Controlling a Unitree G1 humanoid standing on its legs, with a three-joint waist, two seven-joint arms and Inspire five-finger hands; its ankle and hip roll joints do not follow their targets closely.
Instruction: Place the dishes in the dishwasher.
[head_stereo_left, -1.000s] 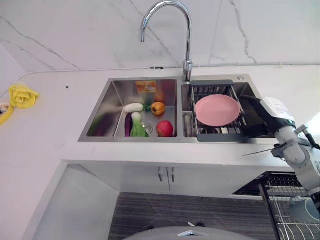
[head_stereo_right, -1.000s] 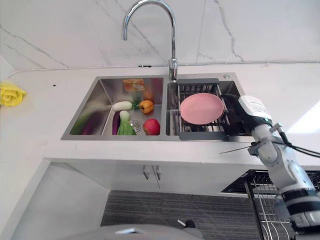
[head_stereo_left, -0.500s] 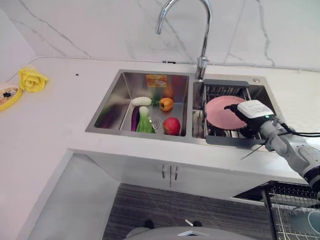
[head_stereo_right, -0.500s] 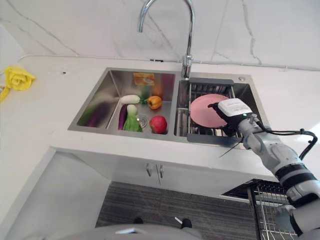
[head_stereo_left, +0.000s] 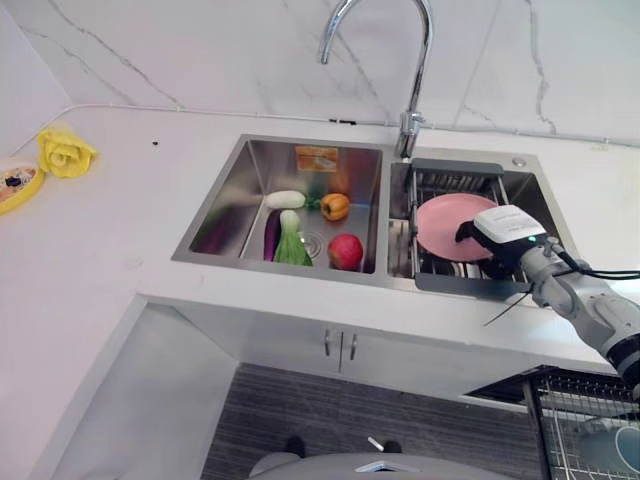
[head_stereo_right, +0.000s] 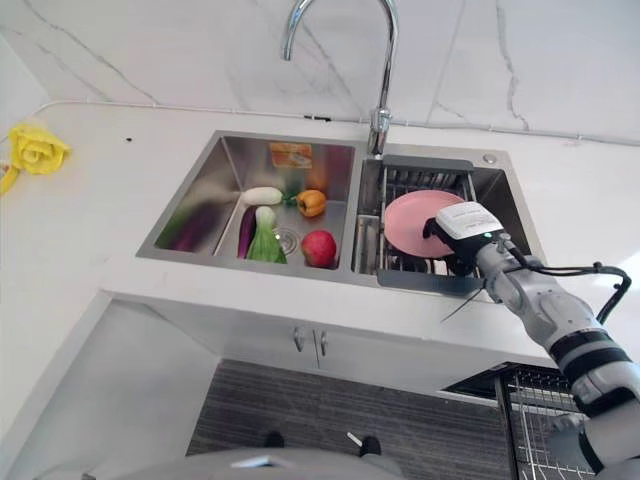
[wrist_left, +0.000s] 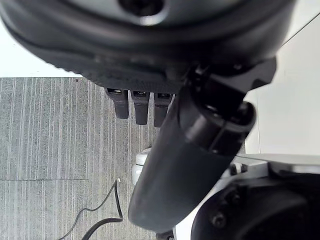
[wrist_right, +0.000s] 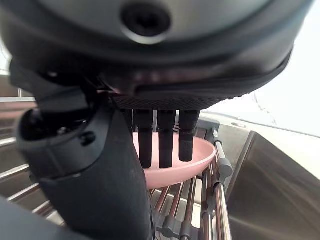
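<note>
A plate (head_stereo_left: 447, 222) lies on a rack (head_stereo_left: 437, 184) in the right basin of the sink (head_stereo_left: 225, 200), the right hand (head_stereo_left: 497, 239) at its right edge. Vegetables (head_stereo_left: 288, 232) and an apple (head_stereo_left: 345, 251) lie in the left basin. A tap (head_stereo_left: 408, 110) stands behind, between the basins.

A white table (head_stereo_left: 120, 240) runs along a marbled wall and carries a steel double sink (head_stereo_left: 240, 190) sunk into its top. A yellow flower (head_stereo_left: 65, 153) lies near the table's far left edge, with a yellow dish (head_stereo_left: 18, 188) just beside it at the border of the view. In the sink's left basin lie a white vegetable (head_stereo_left: 285, 199), an orange pepper (head_stereo_left: 335, 206), a purple eggplant (head_stereo_left: 271, 233), a leafy green (head_stereo_left: 291, 245) and a red apple (head_stereo_left: 345, 251), close together near the drain. A dark drying rack (head_stereo_left: 440, 180) spans the right basin and bears a pink plate (head_stereo_left: 445, 222). A curved chrome faucet (head_stereo_left: 408, 125) stands on the table behind the divider between the basins.
</note>
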